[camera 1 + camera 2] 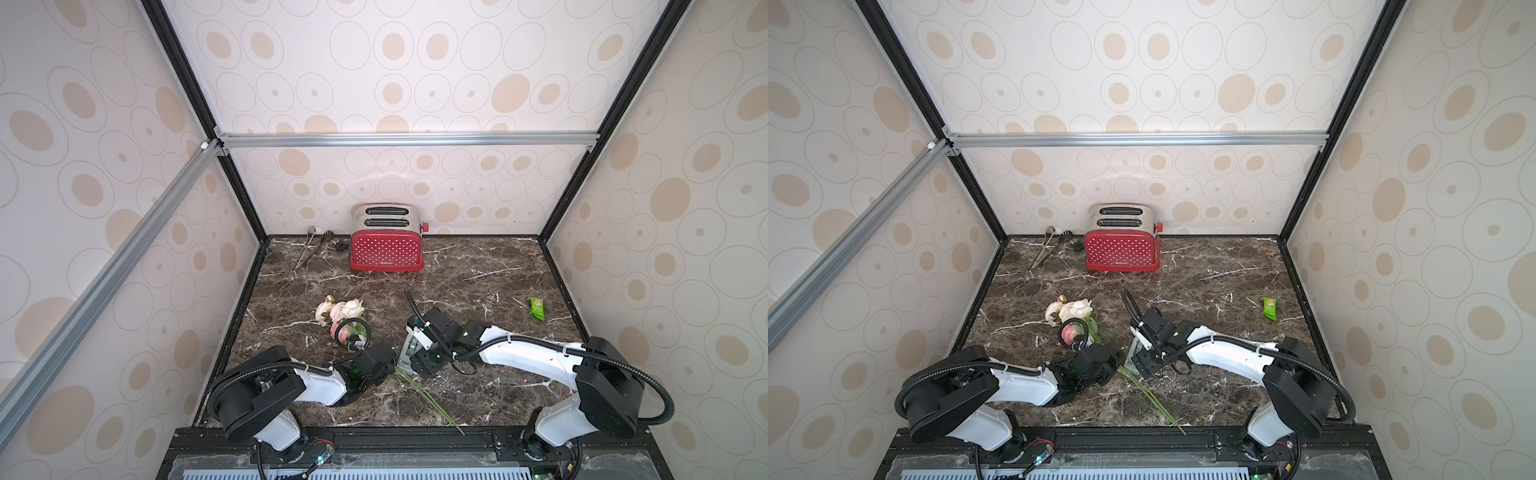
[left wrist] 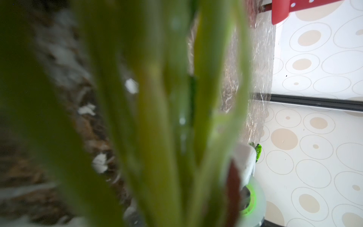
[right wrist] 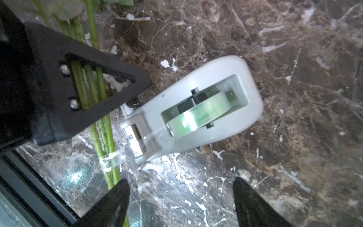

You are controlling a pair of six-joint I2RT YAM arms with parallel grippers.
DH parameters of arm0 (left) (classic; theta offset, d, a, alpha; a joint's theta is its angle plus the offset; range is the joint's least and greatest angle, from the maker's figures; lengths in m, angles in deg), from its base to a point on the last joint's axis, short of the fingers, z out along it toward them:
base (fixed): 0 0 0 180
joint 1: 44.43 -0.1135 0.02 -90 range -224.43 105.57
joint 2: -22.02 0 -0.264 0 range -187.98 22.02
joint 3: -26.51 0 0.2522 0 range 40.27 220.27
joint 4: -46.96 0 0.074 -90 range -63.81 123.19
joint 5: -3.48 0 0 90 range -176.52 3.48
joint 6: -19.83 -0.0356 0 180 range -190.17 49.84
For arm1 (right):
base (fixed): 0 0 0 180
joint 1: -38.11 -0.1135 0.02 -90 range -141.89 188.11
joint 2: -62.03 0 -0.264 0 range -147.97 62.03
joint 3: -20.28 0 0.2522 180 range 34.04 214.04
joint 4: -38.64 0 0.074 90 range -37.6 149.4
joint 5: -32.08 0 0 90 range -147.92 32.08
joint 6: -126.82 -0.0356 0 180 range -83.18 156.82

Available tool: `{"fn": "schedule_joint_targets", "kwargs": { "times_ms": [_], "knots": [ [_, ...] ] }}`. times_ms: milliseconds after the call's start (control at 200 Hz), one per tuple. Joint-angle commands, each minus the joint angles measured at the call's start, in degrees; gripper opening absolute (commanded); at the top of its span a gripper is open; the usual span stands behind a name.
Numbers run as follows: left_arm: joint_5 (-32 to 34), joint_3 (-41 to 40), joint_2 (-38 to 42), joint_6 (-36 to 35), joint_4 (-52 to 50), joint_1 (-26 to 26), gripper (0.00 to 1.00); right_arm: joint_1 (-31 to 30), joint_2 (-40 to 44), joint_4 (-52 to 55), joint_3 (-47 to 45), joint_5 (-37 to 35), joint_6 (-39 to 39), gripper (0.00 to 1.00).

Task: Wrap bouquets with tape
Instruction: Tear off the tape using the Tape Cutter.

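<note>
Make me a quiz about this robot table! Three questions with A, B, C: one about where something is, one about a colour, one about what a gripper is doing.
1. Where does the toaster stand? A) at the back of the table B) at the front edge C) in the middle
2. What colour is the snack packet? A) blue B) green C) yellow
3. How is the right gripper? A) shut on something B) open, holding nothing C) missing
Answers: 1 A, it stands at the table's far end. 2 B, bright green in both top views. 3 B, its jaws stand apart and the tape dispenser lies free.
</note>
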State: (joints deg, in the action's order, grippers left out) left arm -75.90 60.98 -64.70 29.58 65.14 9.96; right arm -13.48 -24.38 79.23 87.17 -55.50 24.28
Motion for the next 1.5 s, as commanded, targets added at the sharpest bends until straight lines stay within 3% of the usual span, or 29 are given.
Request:
{"fn": "schedule_joint_targets", "kwargs": {
  "times_ms": [0,815,1361,1491],
  "knots": [
    [1.95,-0.37,1.7,0.89,-1.34,0.5,0.0,-0.59,-0.77,-1.15,0.46,0.75,-0.08,0.85],
    [-0.42,-0.06,-0.78,0.89,0.05,0.93,0.0,-1.51,-5.72,-2.07,3.18,1.37,-0.91,0.84],
    [0.2,-0.49,0.91,1.15,-1.27,0.92,0.0,-3.07,-14.95,-1.83,2.82,-5.31,-0.76,0.83],
    [0.72,-1.09,3.34,0.71,-2.91,0.42,0.0,-2.99,-11.85,-2.98,1.88,-5.57,-1.53,0.83]
  ]
}}
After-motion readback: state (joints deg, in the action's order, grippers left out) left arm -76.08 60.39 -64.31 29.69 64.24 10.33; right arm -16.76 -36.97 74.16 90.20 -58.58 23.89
